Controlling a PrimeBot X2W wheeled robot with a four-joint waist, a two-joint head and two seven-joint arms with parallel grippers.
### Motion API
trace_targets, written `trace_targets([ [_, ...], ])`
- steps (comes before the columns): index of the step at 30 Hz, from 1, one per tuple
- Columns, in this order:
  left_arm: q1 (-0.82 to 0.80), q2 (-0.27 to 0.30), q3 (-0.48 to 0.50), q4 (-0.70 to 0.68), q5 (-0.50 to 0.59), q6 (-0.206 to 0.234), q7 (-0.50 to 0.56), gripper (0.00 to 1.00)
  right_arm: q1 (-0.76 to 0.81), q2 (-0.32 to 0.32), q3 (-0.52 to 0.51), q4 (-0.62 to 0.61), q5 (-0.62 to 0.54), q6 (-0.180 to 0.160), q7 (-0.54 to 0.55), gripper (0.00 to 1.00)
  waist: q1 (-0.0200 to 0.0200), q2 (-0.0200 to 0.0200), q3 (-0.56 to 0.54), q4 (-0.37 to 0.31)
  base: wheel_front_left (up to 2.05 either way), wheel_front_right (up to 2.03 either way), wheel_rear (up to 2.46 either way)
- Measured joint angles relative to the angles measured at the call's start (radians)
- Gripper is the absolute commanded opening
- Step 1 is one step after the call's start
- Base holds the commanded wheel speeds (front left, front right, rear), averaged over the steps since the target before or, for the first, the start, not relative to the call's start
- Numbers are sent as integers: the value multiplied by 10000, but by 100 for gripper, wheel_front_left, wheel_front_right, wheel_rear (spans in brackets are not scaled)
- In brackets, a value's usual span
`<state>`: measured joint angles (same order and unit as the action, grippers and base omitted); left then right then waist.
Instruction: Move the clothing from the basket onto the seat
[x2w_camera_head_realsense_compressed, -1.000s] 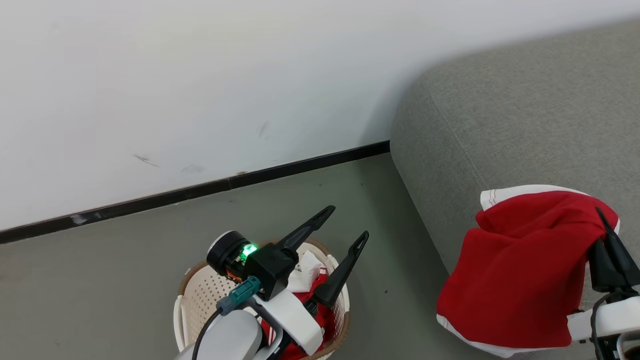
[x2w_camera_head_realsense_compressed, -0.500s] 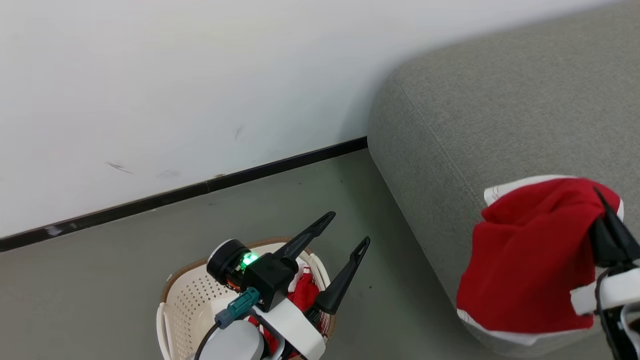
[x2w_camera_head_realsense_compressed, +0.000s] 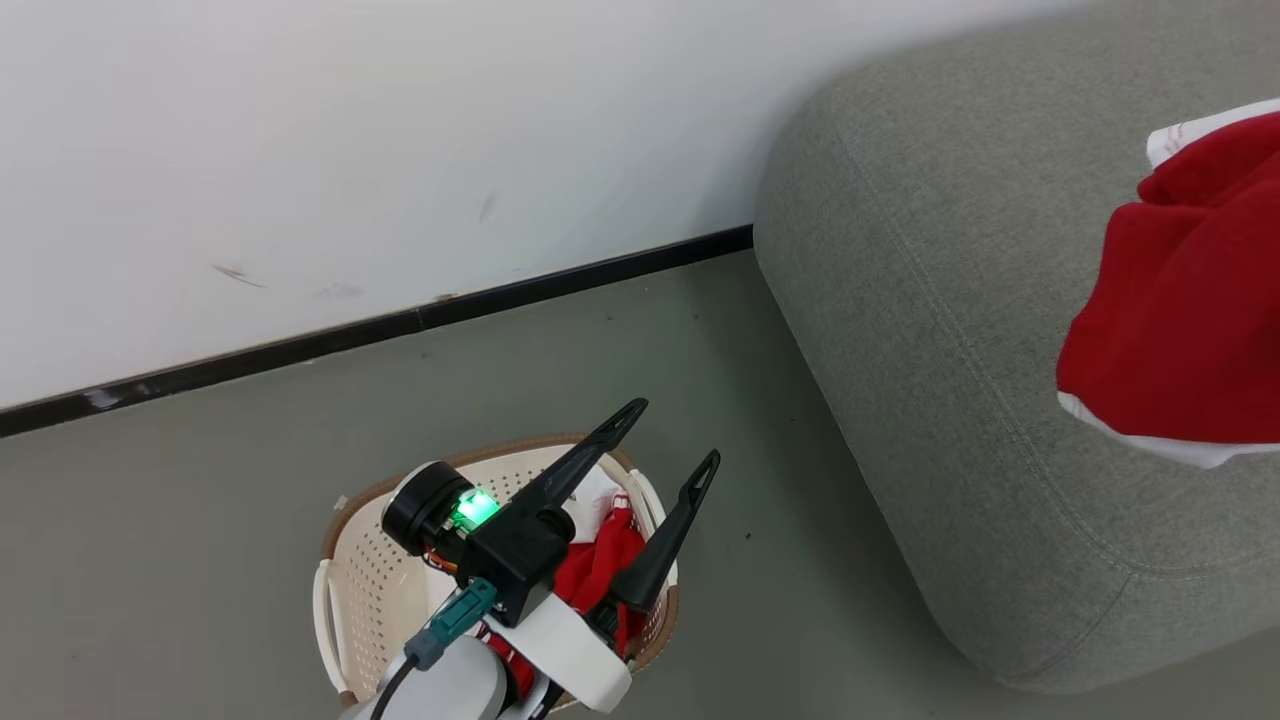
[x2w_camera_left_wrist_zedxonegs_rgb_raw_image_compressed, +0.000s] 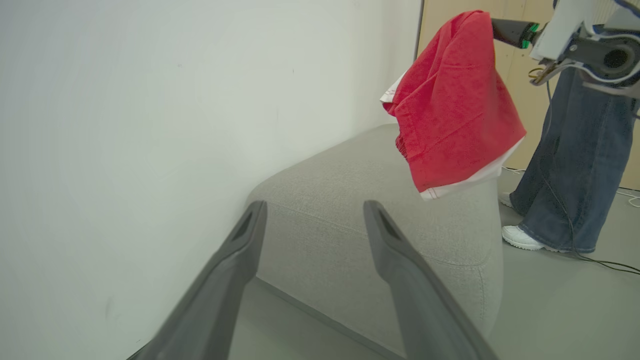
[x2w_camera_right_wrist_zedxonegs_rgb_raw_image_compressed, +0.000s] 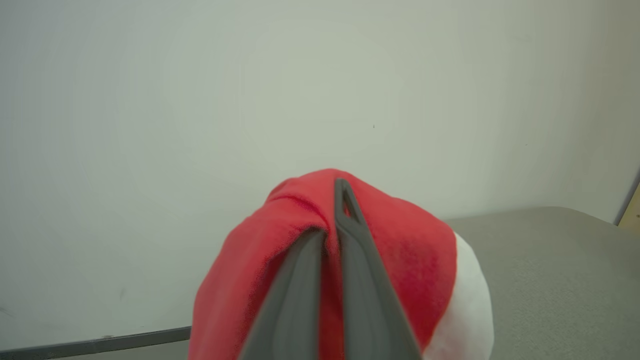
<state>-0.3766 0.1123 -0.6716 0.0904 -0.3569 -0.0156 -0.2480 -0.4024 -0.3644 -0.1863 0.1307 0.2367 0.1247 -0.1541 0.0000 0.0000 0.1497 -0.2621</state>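
White wall (x2w_camera_head_realsense_compressed: 400, 120) and grey floor (x2w_camera_head_realsense_compressed: 200, 520) behind. A red garment (x2w_camera_left_wrist_zedxonegs_rgb_raw_image_compressed: 450, 100) with white trim hangs above the seat (x2w_camera_head_realsense_compressed: 950, 350), clenched in the right gripper (x2w_camera_right_wrist_zedxonegs_rgb_raw_image_compressed: 334, 215); the head view cuts it off, the left wrist view shows it whole. More red clothing (x2w_camera_head_realsense_compressed: 600, 560) lies in the basket (x2w_camera_head_realsense_compressed: 380, 590), partly behind the spread, empty left gripper (x2w_camera_head_realsense_compressed: 676, 430).

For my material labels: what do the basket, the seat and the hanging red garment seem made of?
Basket: probably moulded plastic, matte; its walls carry rows of holes. Seat: grey woven upholstery fabric; weave and seams show. Red garment: soft cloth, maybe cotton; it drapes in folds.
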Motion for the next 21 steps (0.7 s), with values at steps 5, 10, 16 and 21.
trace_targets([
  [5, 0, 190, -42, -301, 355, 59, 4, 100, -732, -566, -453, 554, 209, 0, 236, 0, 0, 0, 331, 126, 0, 0, 0],
  [10, -3, 332, -79, -652, 510, 104, 182, 100, -1388, -1154, -1106, 1317, 349, 0, 324, 0, 0, 0, 762, 314, 0, 0, 0],
  [16, -58, 508, -81, -1034, 640, 134, 370, 100, -1827, -1471, -1762, 1925, 627, 0, 303, 0, 0, 0, 1219, 509, 0, 0, 0],
  [21, -267, 537, -102, -1386, 878, 174, 493, 100, -1912, -1615, -2263, 2575, 629, 0, 215, 0, 0, 0, 1605, 658, 0, 0, 0],
])
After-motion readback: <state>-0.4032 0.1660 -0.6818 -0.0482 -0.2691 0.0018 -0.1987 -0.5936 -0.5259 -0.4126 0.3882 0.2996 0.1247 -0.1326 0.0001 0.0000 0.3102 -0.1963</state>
